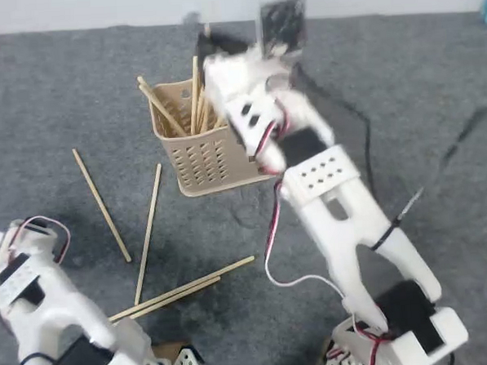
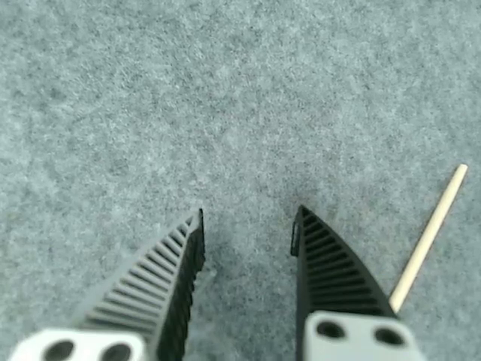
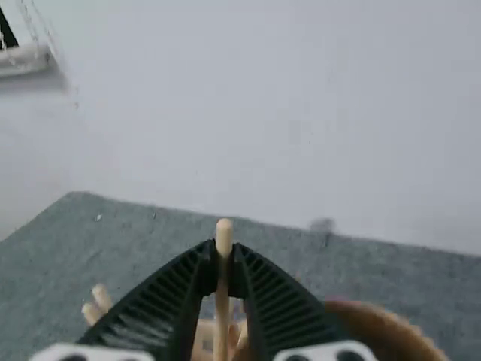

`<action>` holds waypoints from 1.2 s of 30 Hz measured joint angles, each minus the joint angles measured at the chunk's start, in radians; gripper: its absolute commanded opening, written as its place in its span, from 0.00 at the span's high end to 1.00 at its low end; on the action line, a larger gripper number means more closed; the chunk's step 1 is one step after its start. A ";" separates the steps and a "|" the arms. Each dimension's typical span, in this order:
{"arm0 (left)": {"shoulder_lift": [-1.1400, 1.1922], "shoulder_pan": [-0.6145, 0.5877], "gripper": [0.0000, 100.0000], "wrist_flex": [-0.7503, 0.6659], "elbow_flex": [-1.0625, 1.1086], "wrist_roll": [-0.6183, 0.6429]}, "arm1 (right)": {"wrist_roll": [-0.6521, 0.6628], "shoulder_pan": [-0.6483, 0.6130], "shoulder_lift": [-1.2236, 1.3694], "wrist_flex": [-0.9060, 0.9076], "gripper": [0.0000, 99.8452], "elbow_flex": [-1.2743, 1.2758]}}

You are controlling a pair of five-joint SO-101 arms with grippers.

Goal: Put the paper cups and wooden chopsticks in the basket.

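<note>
The basket (image 1: 210, 160) stands toward the back of the table (image 1: 51, 94), with chopsticks (image 1: 195, 91) upright in it. Four loose chopsticks (image 1: 148, 232) lie on the table in front and left of it, two side by side nearest the front.

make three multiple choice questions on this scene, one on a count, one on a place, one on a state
1. How many chopsticks lie loose on the carpet?
A. two
B. four
C. seven

2. Where is the right gripper?
A. above the basket
B. down on the carpet
C. beside the left arm

3. How is the left gripper?
A. shut on a chopstick
B. shut on a cup
C. open and empty

Answers:
1 B: the high view shows four on the carpet, outside the basket.
2 A: the arm reaches over the basket, with the held chopstick pointing down into it.
3 C: its jaws stand apart, with bare carpet between them.
</note>
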 measured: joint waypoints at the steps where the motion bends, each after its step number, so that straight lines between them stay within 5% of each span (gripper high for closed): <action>1: 0.000 0.000 0.82 0.000 0.000 0.000 | 0.000 -0.014 -0.011 -0.008 0.93 0.040; 4: 0.000 0.000 0.82 0.000 0.000 0.000 | 0.002 -0.058 -0.063 -0.017 0.86 0.120; 13: 0.000 0.000 0.82 0.000 0.000 0.000 | 0.002 -0.081 -0.206 0.041 0.87 0.118; 24: 0.000 0.000 0.82 0.000 0.000 0.000 | 0.002 -0.058 -0.431 0.712 0.88 -0.292; 29: 0.000 0.000 0.82 0.000 0.000 0.000 | 0.002 0.031 -0.511 1.046 0.88 -0.308; 36: 0.000 0.014 0.82 0.003 0.000 -0.002 | 0.002 0.150 -0.646 1.234 0.88 -0.138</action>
